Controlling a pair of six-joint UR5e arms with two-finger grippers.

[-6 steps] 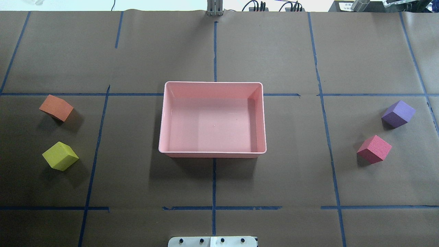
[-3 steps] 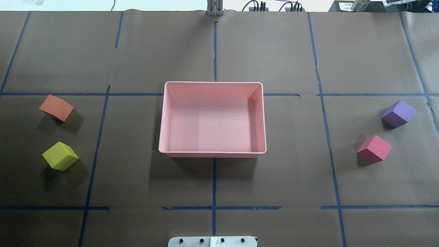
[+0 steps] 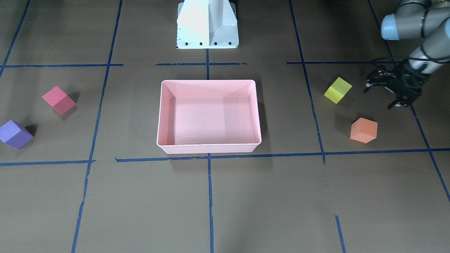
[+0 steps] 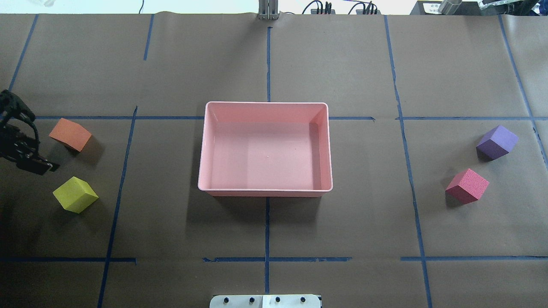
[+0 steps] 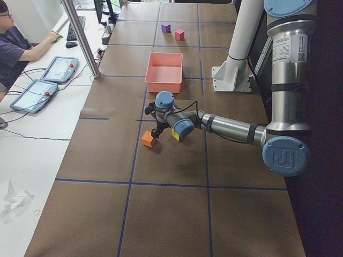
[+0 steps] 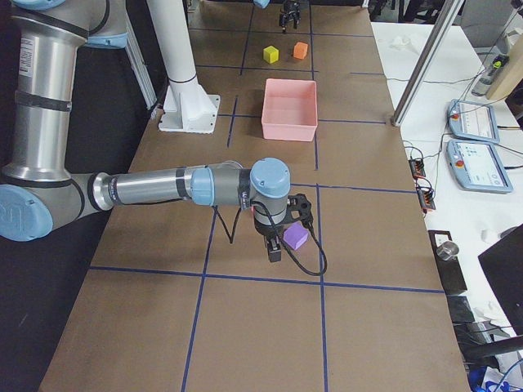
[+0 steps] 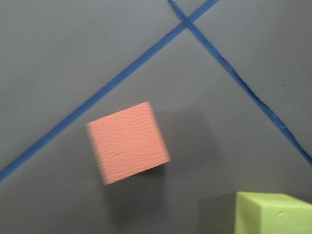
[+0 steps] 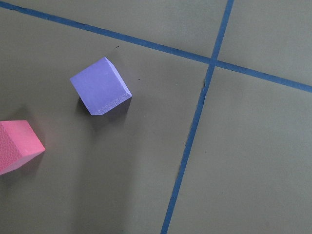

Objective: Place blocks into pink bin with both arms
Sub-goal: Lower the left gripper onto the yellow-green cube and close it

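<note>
- Front-facing view: the pink bin (image 3: 160, 116) is seen at the middle of the table (image 3: 281, 196), with all four blocks lying outside it. The left arm (image 3: 415, 24) is brought in from the far right and slanted downward. The left gripper (image 3: 379, 95) is held with fingers spread, just right of the yellow block (image 3: 337, 90) and beyond the orange block (image 3: 364, 130), touching neither. The red-pink block (image 3: 58, 100) and the purple block (image 3: 15, 134) are placed well apart from the bin, at the left.
- Overhead view: the left gripper is found at the left edge, just left of the orange block and farther than the yellow one, its fingers wide apart.
- Exterior left view: the left arm is stretched low over the table, with the wrist bent down above the orange and yellow blocks.
- Exterior right view: the right arm (image 6: 163, 188) is extended level, and the right gripper (image 6: 282, 231) is pointed down just beside the purple block. Its fingers are spread wide.
- Left wrist view: the orange block is centred, and a corner of the yellow block is seen at the lower right.
- Right wrist view: the purple block is seen at the upper left and the red-pink block at the left edge, beside blue tape lines (image 8: 195, 126).
</note>
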